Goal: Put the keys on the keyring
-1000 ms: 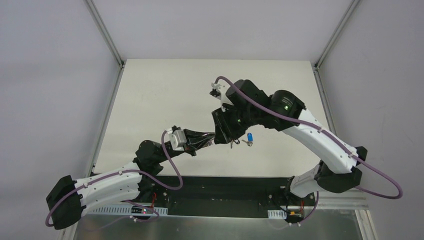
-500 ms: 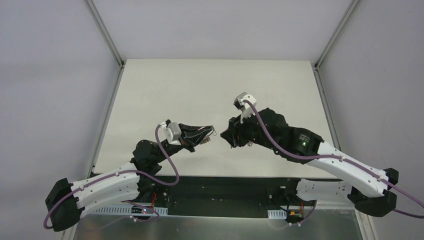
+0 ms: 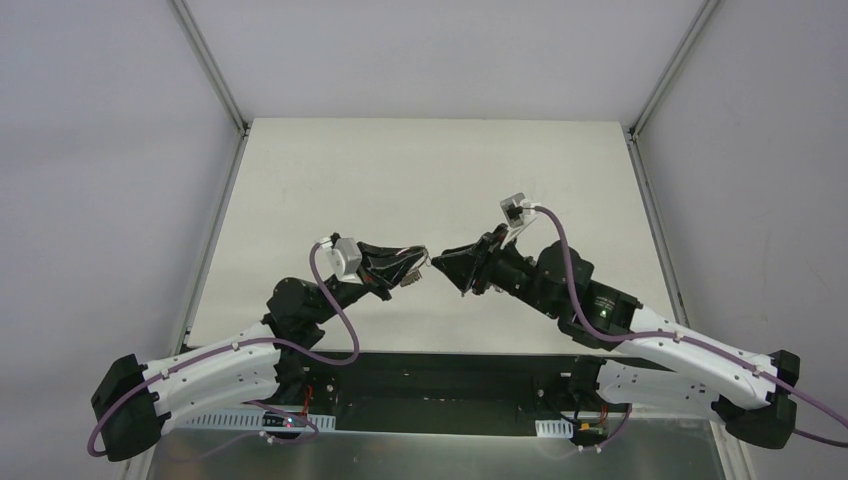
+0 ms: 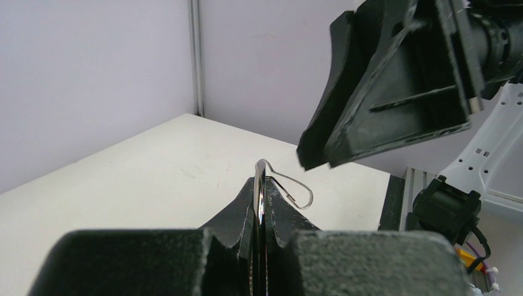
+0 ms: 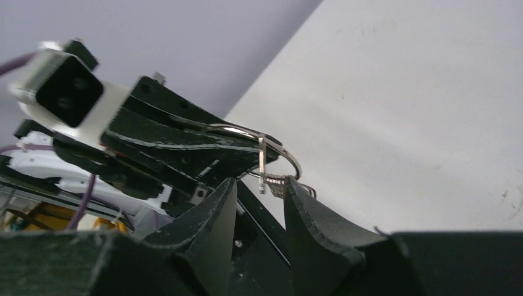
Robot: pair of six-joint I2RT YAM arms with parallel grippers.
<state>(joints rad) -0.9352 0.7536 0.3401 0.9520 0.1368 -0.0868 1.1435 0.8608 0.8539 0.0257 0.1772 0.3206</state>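
Note:
My left gripper [image 3: 412, 268] is shut on the keyring [image 3: 424, 261], a thin silver wire ring held above the table. In the left wrist view the keyring [image 4: 261, 171] stands edge-on between the fingers, with a wire loop [image 4: 295, 188] sticking out to the right. My right gripper [image 3: 441, 263] points left at it, tip to tip, open and empty. In the right wrist view the keyring [image 5: 280, 150] and its small hanging silver key [image 5: 262, 161] sit just beyond my open right gripper [image 5: 261, 182].
The white table [image 3: 420, 170] lies under both arms, with purple-grey walls round it. The black base strip [image 3: 450, 372] runs along the near edge. The right gripper's body [image 4: 395, 80] fills the upper right of the left wrist view.
The right arm has turned its gripper but keeps it at the left gripper's tip. The left gripper rose slightly. The blue key seen earlier no longer shows.

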